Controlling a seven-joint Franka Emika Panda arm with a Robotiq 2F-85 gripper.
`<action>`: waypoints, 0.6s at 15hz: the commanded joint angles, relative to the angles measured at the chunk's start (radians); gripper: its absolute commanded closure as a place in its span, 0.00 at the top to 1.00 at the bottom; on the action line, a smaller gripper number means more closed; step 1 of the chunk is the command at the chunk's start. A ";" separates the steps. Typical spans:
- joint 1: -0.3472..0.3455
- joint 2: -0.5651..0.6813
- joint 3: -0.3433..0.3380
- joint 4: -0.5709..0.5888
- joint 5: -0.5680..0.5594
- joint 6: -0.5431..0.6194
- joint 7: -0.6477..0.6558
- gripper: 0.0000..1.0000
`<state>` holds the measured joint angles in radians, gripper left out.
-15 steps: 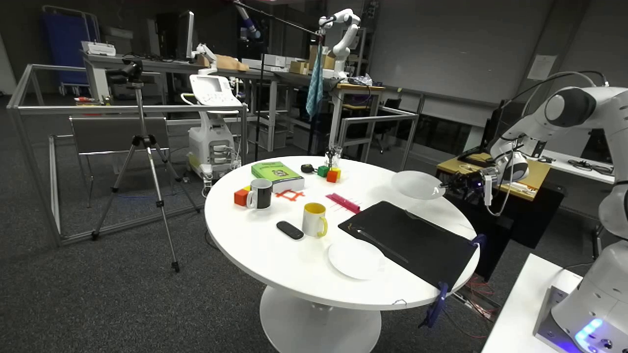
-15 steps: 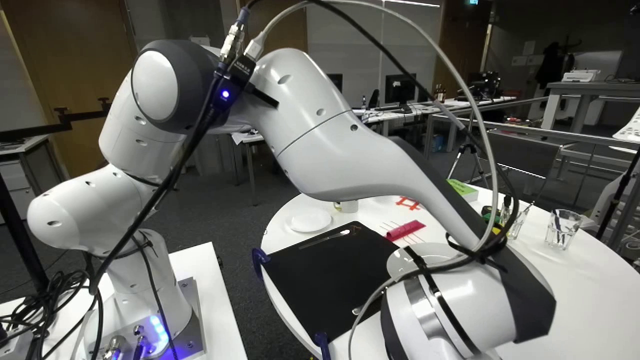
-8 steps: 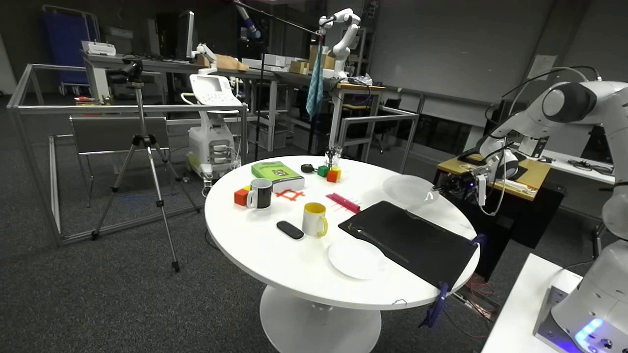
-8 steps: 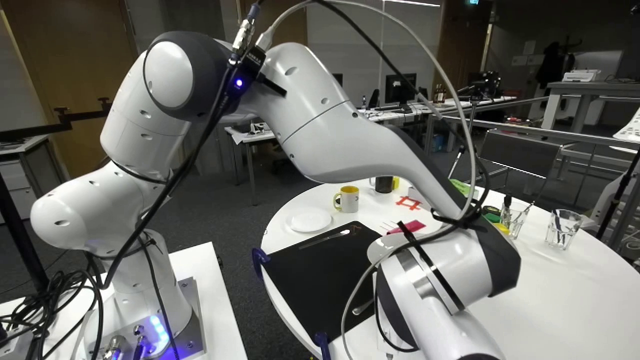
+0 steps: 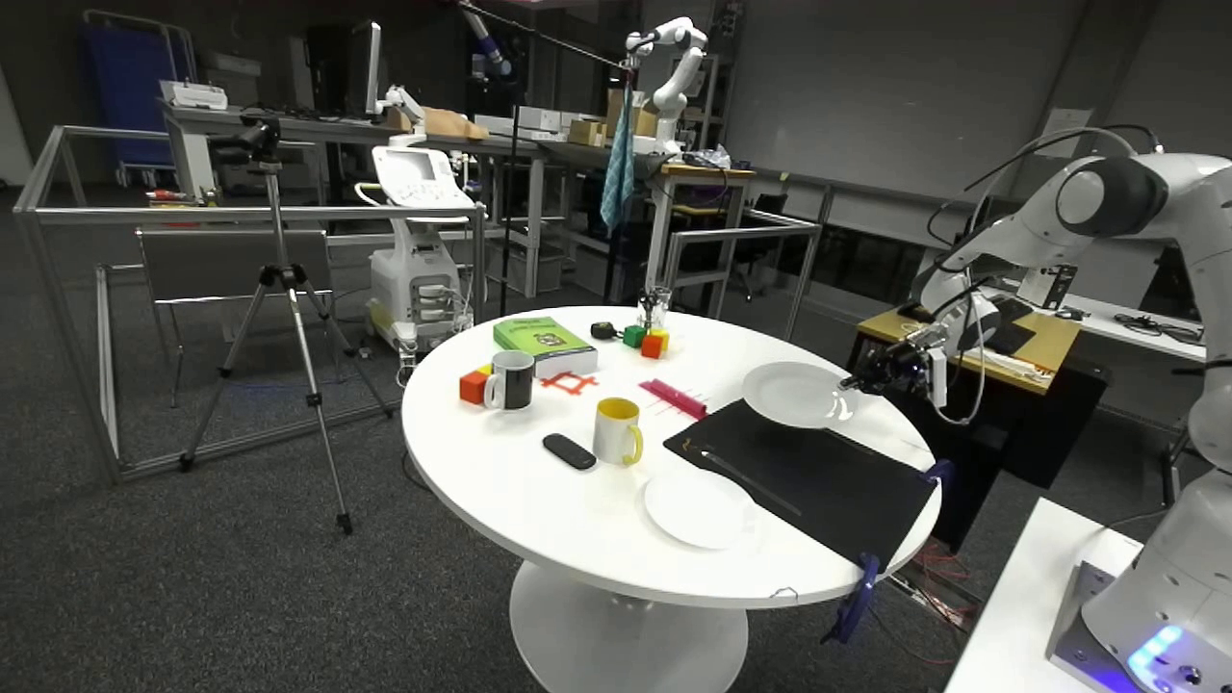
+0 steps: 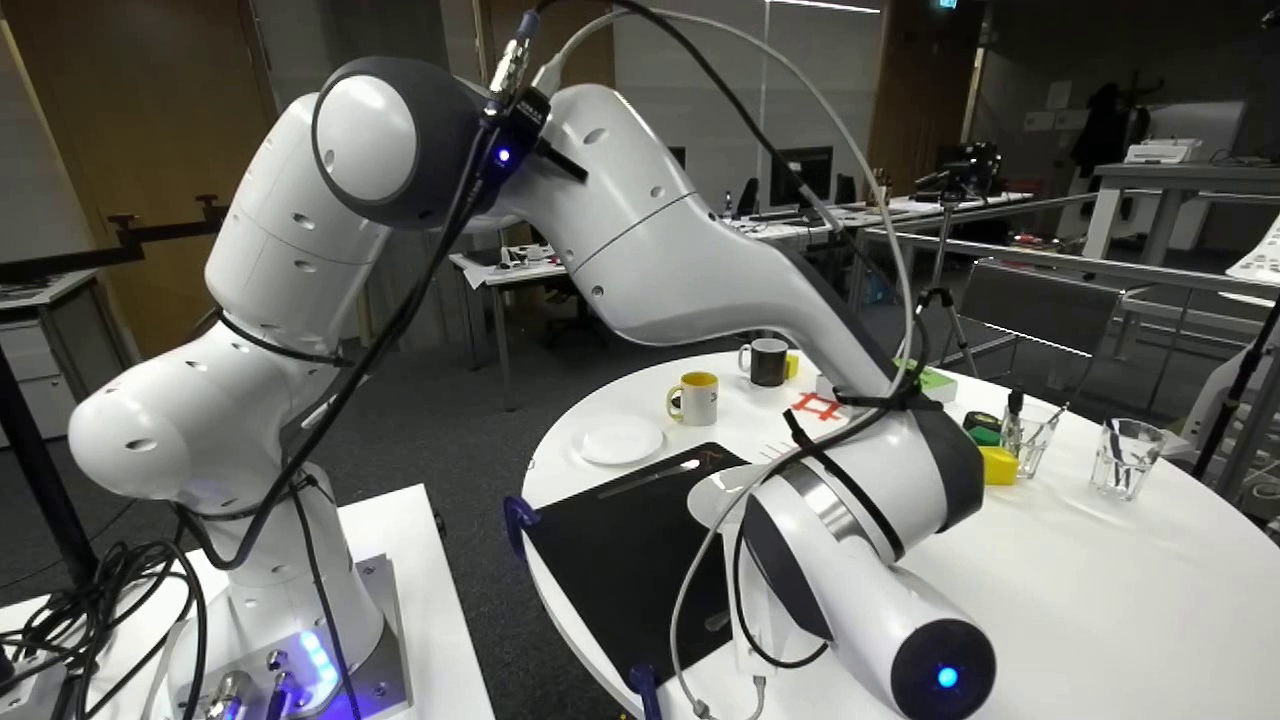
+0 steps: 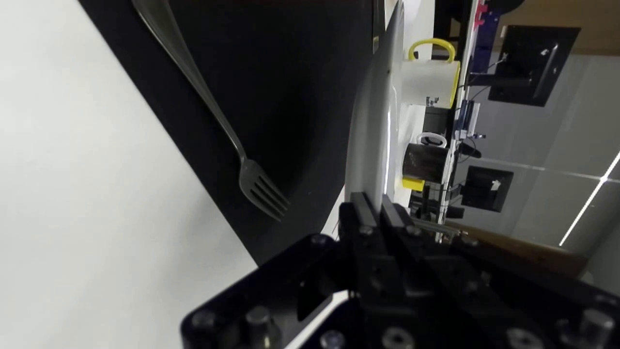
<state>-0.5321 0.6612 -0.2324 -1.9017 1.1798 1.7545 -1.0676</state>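
Round and white, the desk [image 5: 520,491] bears a black rectangular mat [image 5: 828,481] that reaches its edge nearest the robot's base [image 5: 1179,553]. We observe the black two-fingered end effector [image 7: 376,206] narrowed onto the rim of a large glossy white plate [image 5: 794,393], held raised, inward of the desk's edge. Below, a silver metal fork [image 7: 208,98] lies on the mat. We judge grip and lift complete; the plate is not yet set down or released.

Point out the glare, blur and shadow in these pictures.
Wrist view: end effector slightly out of focus, glare streak along the held plate, soft shadow on the white table. In an exterior view: glints on the held plate; the other plate nearly washes out against the table.
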 commanded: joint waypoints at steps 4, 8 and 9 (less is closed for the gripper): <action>0.040 -0.074 -0.017 -0.055 -0.092 -0.053 0.015 0.01; 0.054 -0.079 -0.010 -0.066 -0.144 -0.057 0.012 0.01; 0.057 -0.080 -0.008 -0.069 -0.158 -0.062 0.010 0.01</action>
<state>-0.4836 0.6610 -0.2339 -1.9140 1.0563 1.7541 -1.0667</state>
